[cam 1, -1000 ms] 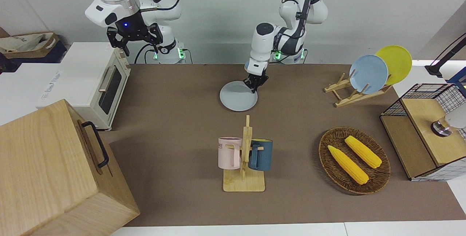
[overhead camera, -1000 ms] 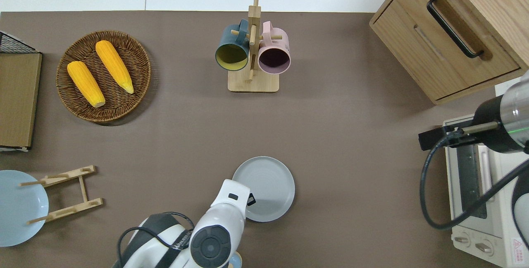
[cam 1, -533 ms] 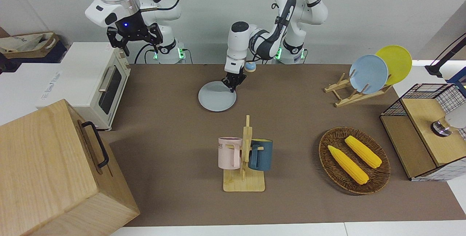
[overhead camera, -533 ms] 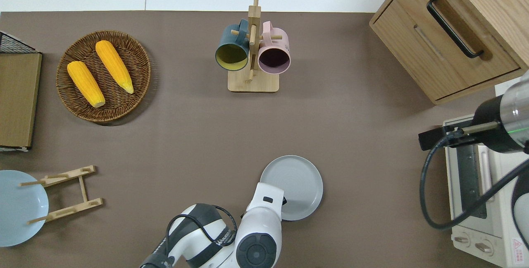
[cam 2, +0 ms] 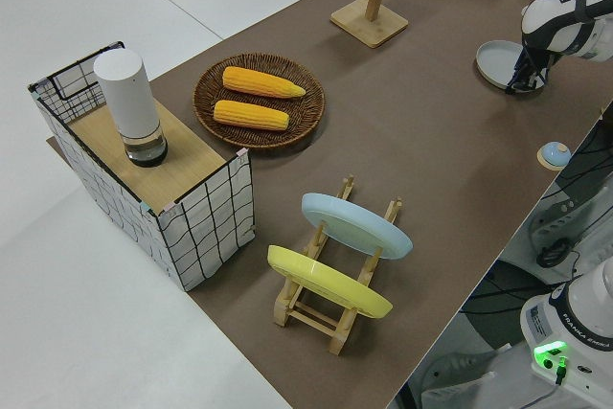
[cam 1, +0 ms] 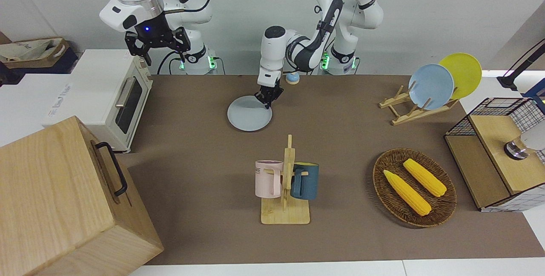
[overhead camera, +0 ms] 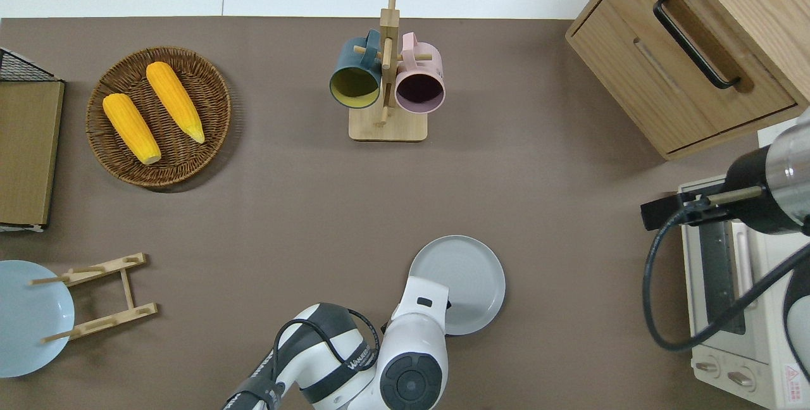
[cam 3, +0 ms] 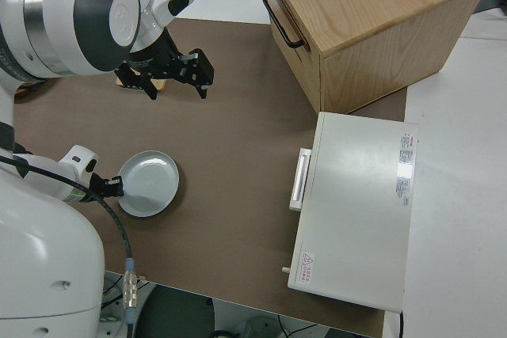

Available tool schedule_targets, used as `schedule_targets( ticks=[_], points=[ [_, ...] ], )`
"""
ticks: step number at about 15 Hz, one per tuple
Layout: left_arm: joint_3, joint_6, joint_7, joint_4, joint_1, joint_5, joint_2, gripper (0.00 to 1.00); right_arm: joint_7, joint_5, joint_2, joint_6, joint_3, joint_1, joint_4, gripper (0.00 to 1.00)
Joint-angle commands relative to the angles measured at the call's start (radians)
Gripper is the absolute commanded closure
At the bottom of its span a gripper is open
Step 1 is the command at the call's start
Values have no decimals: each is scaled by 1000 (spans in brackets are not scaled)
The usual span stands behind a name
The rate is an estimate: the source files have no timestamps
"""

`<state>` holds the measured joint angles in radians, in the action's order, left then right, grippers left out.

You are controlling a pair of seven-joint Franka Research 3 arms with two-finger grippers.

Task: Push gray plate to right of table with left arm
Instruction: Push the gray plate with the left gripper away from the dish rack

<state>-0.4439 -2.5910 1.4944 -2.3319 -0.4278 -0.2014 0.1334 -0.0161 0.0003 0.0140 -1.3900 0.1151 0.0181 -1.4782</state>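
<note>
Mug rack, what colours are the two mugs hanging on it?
One pink mug, one dark teal mug; the front view shows them best.

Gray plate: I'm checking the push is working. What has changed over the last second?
The left gripper, fingertips down on the gray plate, has slid it along the table toward the right arm's end, slower lately. The mug rack, corn basket, plate rack and toaster oven stayed put. The right arm is parked.

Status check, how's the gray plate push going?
Left gripper down on the round pale gray plate, at its rim nearest the robots. Right arm parked, gripper open. Bare brown table between plate and white toaster oven.
</note>
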Motion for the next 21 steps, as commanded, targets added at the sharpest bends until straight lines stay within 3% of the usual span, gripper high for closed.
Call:
schedule_targets(
  ticks=[1, 2, 6, 9, 12, 16, 19, 21],
  points=[
    [16, 34, -55, 43, -2, -33, 61, 181, -13, 6, 3, 16, 15, -20, 9, 17],
    [20, 60, -83, 57, -2, -30, 61, 2, -13, 6, 3, 16, 15, -20, 9, 17],
    [22, 172, -129, 121, 21, -18, 51, 0, -13, 6, 3, 16, 17, -20, 9, 17],
    [22, 187, -129, 126, 20, -18, 42, 0, -13, 6, 3, 16, 17, -20, 9, 17],
    [27, 227, -179, 125, 24, -12, -6, 0, -13, 6, 3, 16, 17, -20, 9, 17],
    [28, 398, -466, 155, 115, 152, -122, 0, -13, 4, 3, 16, 15, -20, 9, 17],
    [31, 582, -670, 210, 225, 212, -185, 0, -13, 4, 3, 16, 17, -20, 9, 17],
    [57, 693, -828, 258, 305, 244, -210, 0, -13, 6, 3, 16, 15, -20, 9, 17]
  ],
)
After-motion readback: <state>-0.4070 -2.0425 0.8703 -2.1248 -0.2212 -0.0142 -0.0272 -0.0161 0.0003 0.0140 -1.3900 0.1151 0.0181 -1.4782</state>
